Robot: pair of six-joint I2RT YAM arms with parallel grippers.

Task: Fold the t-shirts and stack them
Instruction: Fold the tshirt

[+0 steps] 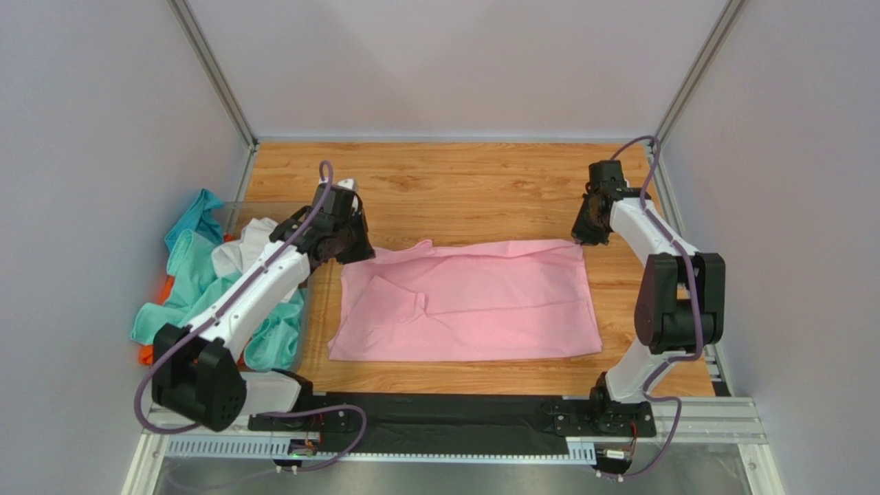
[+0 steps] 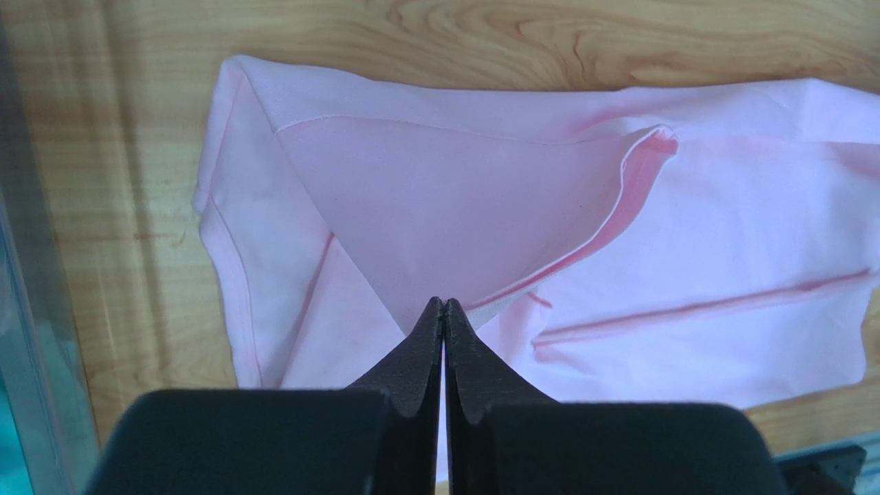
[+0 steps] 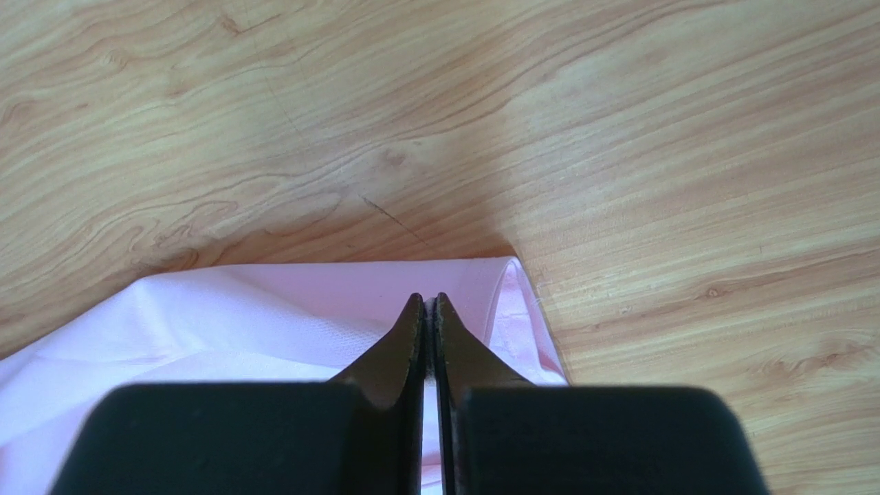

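1. Nearest the arm bases, on the near side of the light pink cotton t-shirt [image 1: 475, 299], a black mounting strip [image 1: 444, 415] runs along the edge of the light wooden table [image 1: 465, 186].
2. That pink t-shirt lies flat on the wood between the two arms. It is folded into a wide rectangle, with a sleeve flap turned in over its left part.
3. Left of the pink t-shirt is a loose heap: a teal t-shirt [image 1: 191, 273], a crumpled white t-shirt [image 1: 246, 248] and an orange t-shirt [image 1: 148, 353] that shows only at the heap's edges. A clear plastic bin [image 2: 29, 340] stands just beside the pink t-shirt's left edge, and the left arm reaches across the heap.
4. At the pink t-shirt's far-left corner sits the left gripper [image 1: 346, 248]. Its black fingers [image 2: 423, 340] are pressed together with no gap. Their tips hide the point of the turned-in flap, so whether they pinch cloth cannot be told.
5. At the pink t-shirt's far-right corner sits the right gripper [image 1: 590, 233]. Its fingers [image 3: 398, 345] are likewise pressed together, with the tips over the rolled corner hem and cloth pinched between them.
6. Beyond the pink t-shirt, the wood runs on to a grey back wall [image 1: 454, 62].
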